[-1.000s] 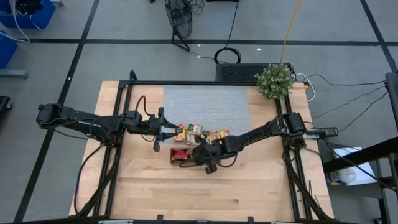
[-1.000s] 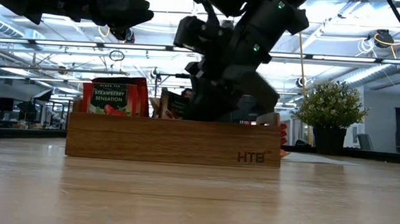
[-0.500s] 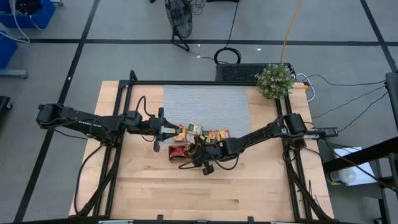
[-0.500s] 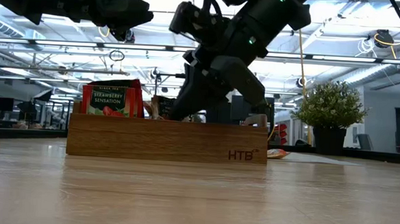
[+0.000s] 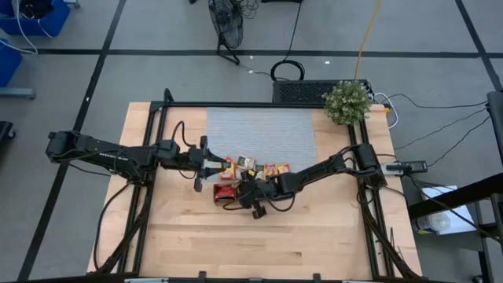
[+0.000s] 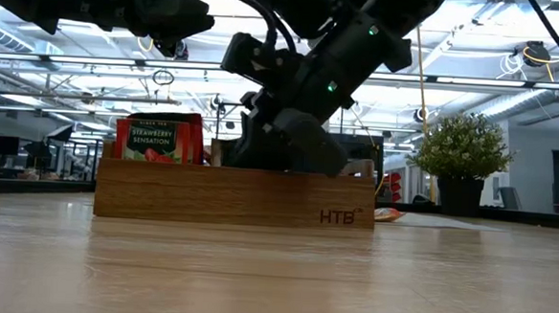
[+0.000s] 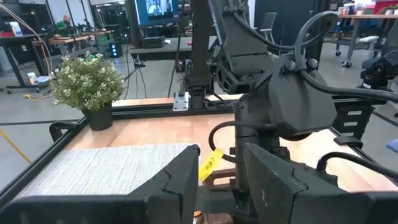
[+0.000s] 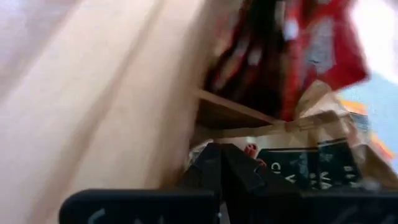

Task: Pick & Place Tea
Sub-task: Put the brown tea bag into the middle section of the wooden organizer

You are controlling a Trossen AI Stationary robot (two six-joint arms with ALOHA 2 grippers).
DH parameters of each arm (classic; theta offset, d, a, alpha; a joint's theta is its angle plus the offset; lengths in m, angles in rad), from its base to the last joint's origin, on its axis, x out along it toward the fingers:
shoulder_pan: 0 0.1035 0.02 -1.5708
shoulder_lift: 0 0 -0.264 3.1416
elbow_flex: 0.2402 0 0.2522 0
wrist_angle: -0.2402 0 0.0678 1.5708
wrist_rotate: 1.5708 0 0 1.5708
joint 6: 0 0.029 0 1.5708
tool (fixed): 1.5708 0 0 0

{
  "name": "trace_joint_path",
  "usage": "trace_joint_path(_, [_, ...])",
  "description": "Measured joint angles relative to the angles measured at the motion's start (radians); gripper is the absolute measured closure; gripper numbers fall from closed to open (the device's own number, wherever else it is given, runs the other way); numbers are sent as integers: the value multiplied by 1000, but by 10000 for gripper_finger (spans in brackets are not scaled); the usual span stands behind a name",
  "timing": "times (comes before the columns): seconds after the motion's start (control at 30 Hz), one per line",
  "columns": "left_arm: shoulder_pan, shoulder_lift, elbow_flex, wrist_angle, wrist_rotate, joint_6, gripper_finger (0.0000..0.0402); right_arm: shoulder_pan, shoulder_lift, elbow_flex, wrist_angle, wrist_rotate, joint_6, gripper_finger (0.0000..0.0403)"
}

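Observation:
The wooden tray (image 6: 220,194) lies near the table's middle, with red tea packets (image 6: 156,139) standing in its left compartment. More tea packets (image 5: 236,165) (image 5: 275,168) lie loose just beyond it. My right gripper (image 5: 244,191) slants down into the tray, shut. In the low view the tray wall hides its tips. In the right wrist view the shut fingers (image 8: 221,165) sit by a dark-labelled packet (image 8: 305,168) near a divider (image 8: 236,113). My left gripper (image 7: 219,163) hovers level to the tray's left, open and holding nothing. My right gripper comes slanting down from the table's right, its shut tips inside the tray beside the dark-labelled packet's edge (image 8: 261,163). I cannot tell whether the fingers pinch or only touch that packet.
A grey mat (image 5: 259,130) covers the far middle of the table. A potted plant (image 5: 346,102) stands at the far right corner. A black frame (image 5: 165,110) runs around the table's sides. Bare wood (image 5: 275,244) lies toward the near edge.
My right gripper has gone toward the table's left, staying shut. The tray's right end has shifted a little while its left end has stayed put.

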Motion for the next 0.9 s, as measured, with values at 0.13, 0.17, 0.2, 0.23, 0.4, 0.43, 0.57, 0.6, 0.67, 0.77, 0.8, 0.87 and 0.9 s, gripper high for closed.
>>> trace_joint_path(0.13, [0,0,0,0,0,0,268,20,-2,0,35,130,-4,403])
trace_joint_path(0.17, [0,0,0,0,0,0,268,29,-5,0,39,169,-15,403])
trace_joint_path(0.2, [0,0,0,0,0,0,268,38,-6,0,50,203,-27,403])
trace_joint_path(0.23, [0,0,0,0,0,0,268,47,-7,0,67,228,-38,403])
trace_joint_path(0.4, [0,0,0,-8,0,0,268,75,-7,0,81,249,-71,403])
trace_joint_path(0.43, [0,0,0,-9,0,0,268,77,-7,0,82,249,-71,403])
trace_joint_path(0.57, [0,0,0,-11,0,0,268,82,-9,0,74,253,-74,403])
trace_joint_path(0.6, [0,0,0,-17,0,-1,268,84,-18,0,52,260,-78,403])
trace_joint_path(0.67, [0,0,0,-30,0,-6,268,87,-43,0,14,328,-84,403])
trace_joint_path(0.77, [0,0,0,-38,1,-6,268,82,-110,0,-91,481,-75,403])
trace_joint_path(0.8, [0,0,0,-39,1,-6,268,70,-138,-7,-119,512,-72,403])
trace_joint_path(0.87, [0,0,0,-39,1,-4,268,37,-205,-49,-130,529,-71,403])
trace_joint_path(0.9, [0,0,0,-39,1,-3,268,18,-243,-82,-127,525,-72,403])
